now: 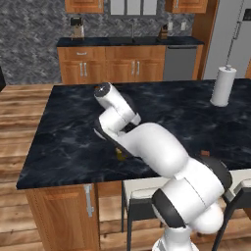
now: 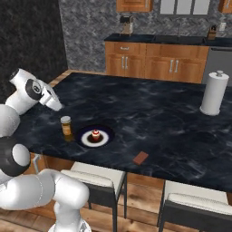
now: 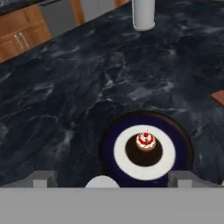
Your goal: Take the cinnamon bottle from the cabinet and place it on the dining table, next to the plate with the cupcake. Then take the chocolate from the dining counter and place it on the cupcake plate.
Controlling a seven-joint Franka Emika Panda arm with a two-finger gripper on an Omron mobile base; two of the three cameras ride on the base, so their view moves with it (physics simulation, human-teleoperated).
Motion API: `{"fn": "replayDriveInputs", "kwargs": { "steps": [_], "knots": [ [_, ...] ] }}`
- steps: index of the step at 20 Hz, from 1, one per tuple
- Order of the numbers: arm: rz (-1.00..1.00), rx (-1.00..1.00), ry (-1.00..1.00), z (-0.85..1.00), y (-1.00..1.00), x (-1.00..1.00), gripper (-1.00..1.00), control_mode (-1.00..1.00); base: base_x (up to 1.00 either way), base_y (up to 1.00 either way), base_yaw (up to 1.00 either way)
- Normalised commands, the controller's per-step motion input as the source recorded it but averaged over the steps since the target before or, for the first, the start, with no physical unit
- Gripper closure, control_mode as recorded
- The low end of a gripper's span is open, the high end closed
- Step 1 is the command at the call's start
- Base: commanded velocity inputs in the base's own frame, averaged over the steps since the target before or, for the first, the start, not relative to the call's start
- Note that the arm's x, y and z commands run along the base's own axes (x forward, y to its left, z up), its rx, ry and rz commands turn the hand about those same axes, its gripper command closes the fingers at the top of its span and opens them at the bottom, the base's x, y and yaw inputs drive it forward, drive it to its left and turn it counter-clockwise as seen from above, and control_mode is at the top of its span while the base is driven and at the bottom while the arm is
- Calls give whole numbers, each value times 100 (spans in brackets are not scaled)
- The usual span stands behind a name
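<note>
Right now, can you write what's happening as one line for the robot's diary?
cinnamon bottle: upright on counter beside plate | cupcake: on plate | chocolate: on counter, apart from plate | gripper: fingers apart

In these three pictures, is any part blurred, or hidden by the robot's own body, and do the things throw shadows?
Left base view: the white arm hides the plate. Right base view: sharp enough; the cinnamon bottle, cupcake and chocolate show hardly any shadow. Hand view: soft, and the plate is cut at the bottom.

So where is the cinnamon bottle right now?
In the right base view, the cinnamon bottle stands upright on the dark counter, just left of the cupcake plate.
</note>
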Motion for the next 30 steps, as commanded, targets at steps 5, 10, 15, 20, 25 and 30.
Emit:
{"fn": "replayDriveInputs", "kwargs": {
  "steps": [5,10,15,20,25,30],
  "knots": [
    [-1,17,19,51,-98,-45,-100,-100,0,0,0],
    [0,18,13,13,-100,-38,-100,-100,0,0,0],
    [0,28,14,-19,-100,-49,-100,-100,0,0,0],
    [0,21,22,-48,-100,-49,-100,-100,0,0,0],
    [1,6,24,-80,-100,-23,-100,-100,0,0,0],
    [4,0,9,-98,-100,4,-100,-100,0,0,0]
  ]
}}
